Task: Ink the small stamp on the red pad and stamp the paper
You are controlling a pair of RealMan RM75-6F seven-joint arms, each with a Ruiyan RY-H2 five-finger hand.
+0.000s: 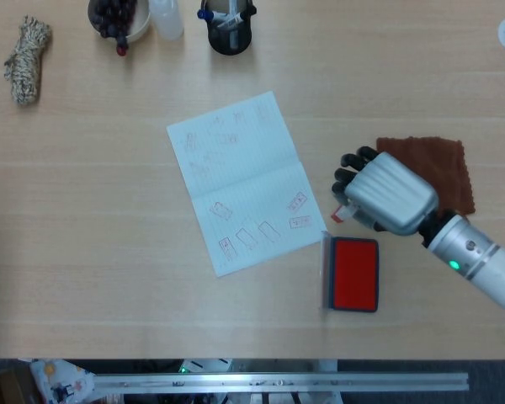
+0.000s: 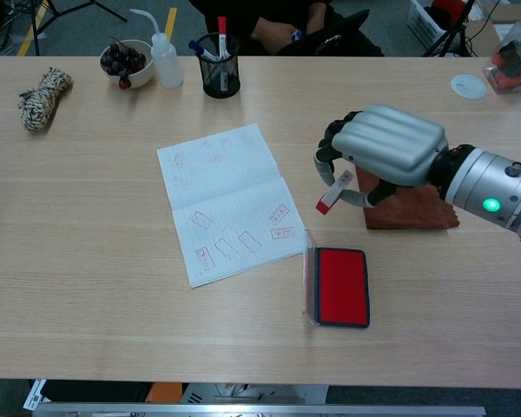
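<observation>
Right robot hand (image 2: 378, 148) grasping small stamp (image 2: 333, 192), above table btwn paper (image 2: 230, 201) & red pad (image 2: 341, 285).

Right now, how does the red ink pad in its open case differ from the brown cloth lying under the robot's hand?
The red ink pad in its open case is bright red, smooth and hard-edged, while the brown cloth is dull rust-brown and fuzzy. The pad lies fully in sight with its clear lid standing up at its left side; the cloth is partly covered by the right hand, which holds the small stamp. Both are roughly rectangular and lie flat on the wooden table.
</observation>
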